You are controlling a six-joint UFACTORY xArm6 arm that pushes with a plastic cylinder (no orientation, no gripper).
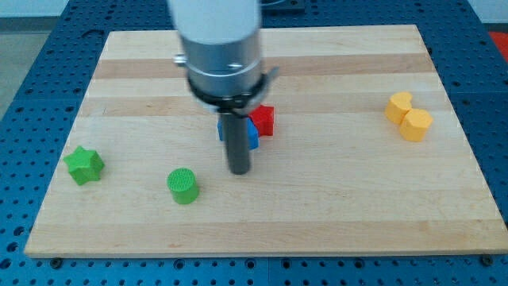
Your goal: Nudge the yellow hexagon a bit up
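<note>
Two yellow blocks touch at the view's right: one (399,106) at the upper left and the yellow hexagon (416,125) at the lower right of the pair. My tip (240,170) rests on the board near the middle, far to the left of the yellow blocks. It stands just below a blue block (252,133) that the rod partly hides, with a red block (263,120) touching the blue one on its upper right.
A green star (84,165) lies near the board's left edge. A green cylinder (183,186) stands to the lower left of my tip. The wooden board (317,206) sits on a blue perforated table.
</note>
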